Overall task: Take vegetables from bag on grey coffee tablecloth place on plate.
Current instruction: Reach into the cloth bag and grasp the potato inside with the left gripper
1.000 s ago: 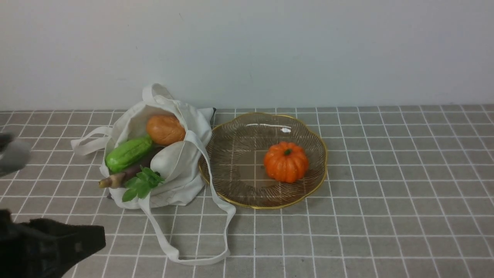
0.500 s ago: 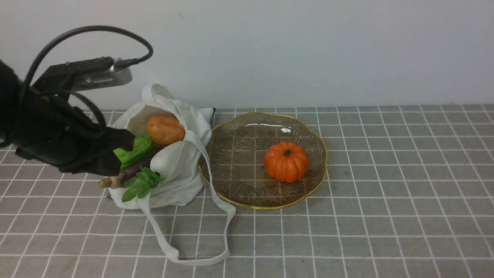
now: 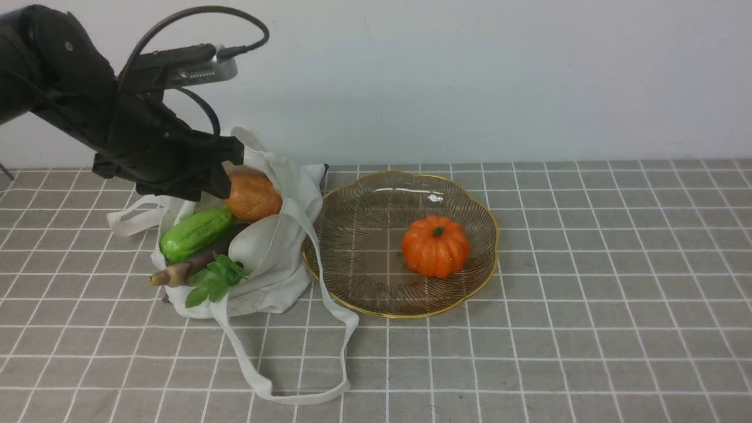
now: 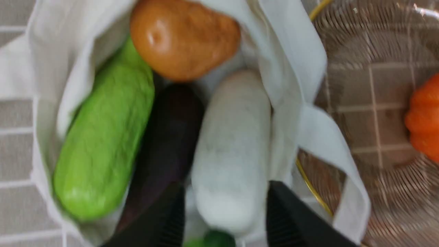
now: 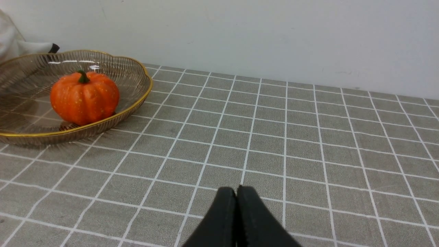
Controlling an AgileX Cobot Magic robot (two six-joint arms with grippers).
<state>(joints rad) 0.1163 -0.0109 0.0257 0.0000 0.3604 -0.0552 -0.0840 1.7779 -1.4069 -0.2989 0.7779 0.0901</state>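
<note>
The off-white bag (image 3: 271,249) lies open on the checked tablecloth (image 3: 587,294), left of the ribbed brown plate (image 3: 358,235). In the bag are a tan potato (image 3: 252,197), a green gourd (image 3: 195,233), a brown-purple root (image 3: 179,271) and a leafy sprig (image 3: 216,279). My left gripper (image 3: 222,176) hovers over the bag's mouth. In the left wrist view it (image 4: 223,212) is open and empty above a white oblong vegetable (image 4: 233,154), between the dark root (image 4: 168,144) and the bag wall (image 4: 284,51). My right gripper (image 5: 236,197) is shut and empty, low over the cloth.
An orange toy pumpkin (image 3: 435,245) sits on the right half of the plate; it also shows in the right wrist view (image 5: 84,97). A long bag strap (image 3: 329,352) loops over the cloth in front of the plate. A white wall stands behind the table.
My left arm has come from the lower left edge and moved right and further back, over the bag's mouth. The bag, vegetables and plate have not moved.
</note>
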